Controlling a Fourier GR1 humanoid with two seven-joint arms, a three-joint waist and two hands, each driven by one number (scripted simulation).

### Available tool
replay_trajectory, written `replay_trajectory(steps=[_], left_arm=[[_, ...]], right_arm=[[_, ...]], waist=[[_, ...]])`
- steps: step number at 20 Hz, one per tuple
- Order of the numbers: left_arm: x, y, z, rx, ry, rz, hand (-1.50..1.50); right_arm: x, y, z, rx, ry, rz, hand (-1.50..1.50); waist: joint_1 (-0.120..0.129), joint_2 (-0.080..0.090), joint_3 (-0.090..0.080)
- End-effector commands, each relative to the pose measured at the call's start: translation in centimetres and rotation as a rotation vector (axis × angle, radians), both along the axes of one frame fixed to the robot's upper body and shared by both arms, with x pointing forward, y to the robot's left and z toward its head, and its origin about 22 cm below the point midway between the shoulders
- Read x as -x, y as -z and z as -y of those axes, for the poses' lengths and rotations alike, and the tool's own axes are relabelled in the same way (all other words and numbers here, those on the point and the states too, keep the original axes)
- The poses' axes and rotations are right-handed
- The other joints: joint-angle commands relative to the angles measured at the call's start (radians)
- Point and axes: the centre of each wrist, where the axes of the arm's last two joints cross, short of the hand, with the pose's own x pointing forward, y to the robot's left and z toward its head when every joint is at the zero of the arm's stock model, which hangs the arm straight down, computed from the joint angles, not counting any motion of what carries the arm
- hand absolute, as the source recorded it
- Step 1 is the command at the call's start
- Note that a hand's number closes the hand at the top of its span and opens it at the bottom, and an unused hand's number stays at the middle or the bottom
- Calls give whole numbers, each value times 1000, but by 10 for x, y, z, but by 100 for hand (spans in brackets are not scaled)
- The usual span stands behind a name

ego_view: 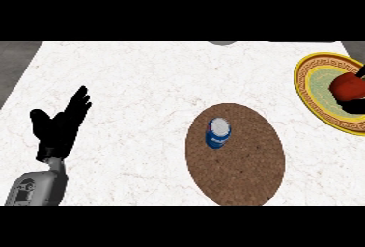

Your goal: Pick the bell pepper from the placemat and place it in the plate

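A red bell pepper (pixel 347 87) lies over the yellow-rimmed plate (pixel 314 67) at the right edge of the head view. My right hand (pixel 354 102) shows only as black fingers curled round the pepper at that edge. The brown oval placemat (pixel 246 169) lies in the middle of the counter, with a blue and white can (pixel 217 132) standing on its upper left part. My left hand (pixel 61 123) rests open at the left, fingers up, well apart from the mat.
The white marble counter (pixel 143 77) ends in a grey floor strip at the left edge. A small grey shape (pixel 222 44) sits at the counter's far edge.
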Motion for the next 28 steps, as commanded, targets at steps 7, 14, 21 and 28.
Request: replay_trajectory(steps=[7, 14, 21, 28], left_arm=[[3, 2, 3, 3, 32, -7, 0], [-9, 2, 9, 9, 24, 29, 0], [-9, 1, 2, -3, 3, 2, 0], [2, 7, -7, 2, -1, 1, 0]], right_arm=[[-4, 21, 65, 156, 17, -206, 150], [-3, 31, 75, -36, -111, -313, -150], [-19, 14, 65, -125, -264, 22, -150], [-17, -24, 89, -437, -342, 125, -150]], waist=[[26, 10, 2], [35, 18, 4], [9, 5, 2], [-1, -2, 0]])
